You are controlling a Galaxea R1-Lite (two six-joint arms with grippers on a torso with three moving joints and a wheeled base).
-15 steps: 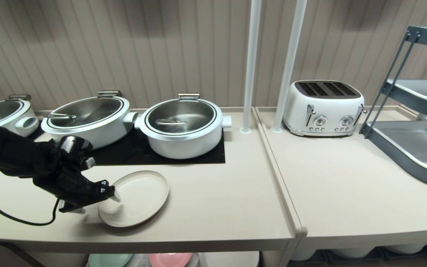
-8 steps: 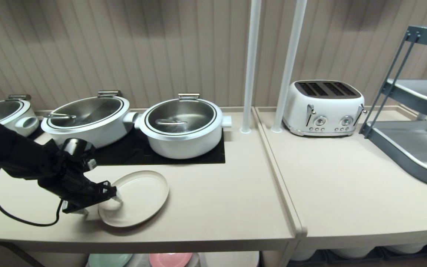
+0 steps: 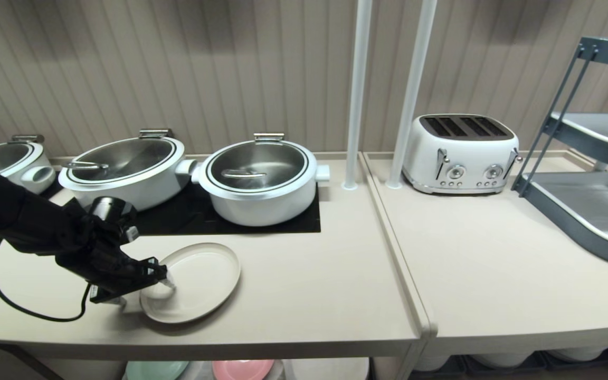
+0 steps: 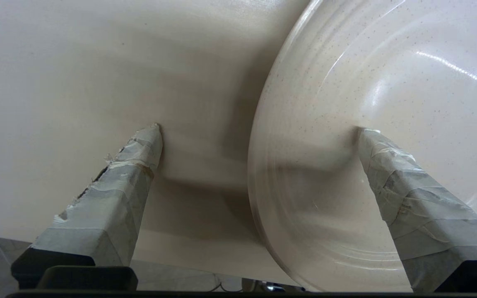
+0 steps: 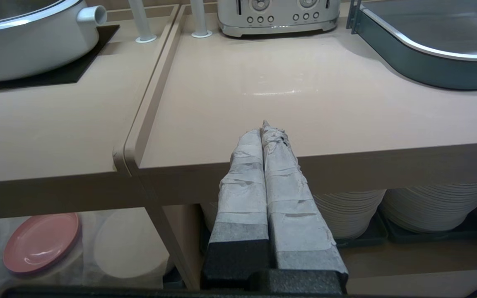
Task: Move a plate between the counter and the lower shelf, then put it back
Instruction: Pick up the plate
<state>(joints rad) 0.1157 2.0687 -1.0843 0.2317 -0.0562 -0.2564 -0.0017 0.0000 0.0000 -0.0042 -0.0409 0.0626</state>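
The cream plate lies flat on the counter, in front of the black cooktop panel. My left gripper is low at the plate's left edge and open. In the left wrist view its jaws straddle the rim: one taped finger is over the inside of the plate, the other is over the bare counter. Nothing is gripped. My right gripper is parked in front of the right worktop's front edge, shut and empty. The lower shelf is open under the counter.
Three white pots stand on the cooktop behind the plate. Two white poles, a toaster and a grey tiered rack are to the right. A pink plate and tall white plate stacks sit below.
My left gripper has edged slightly to the right, further over the plate's rim, and its jaws have stayed open. The plate has not moved.
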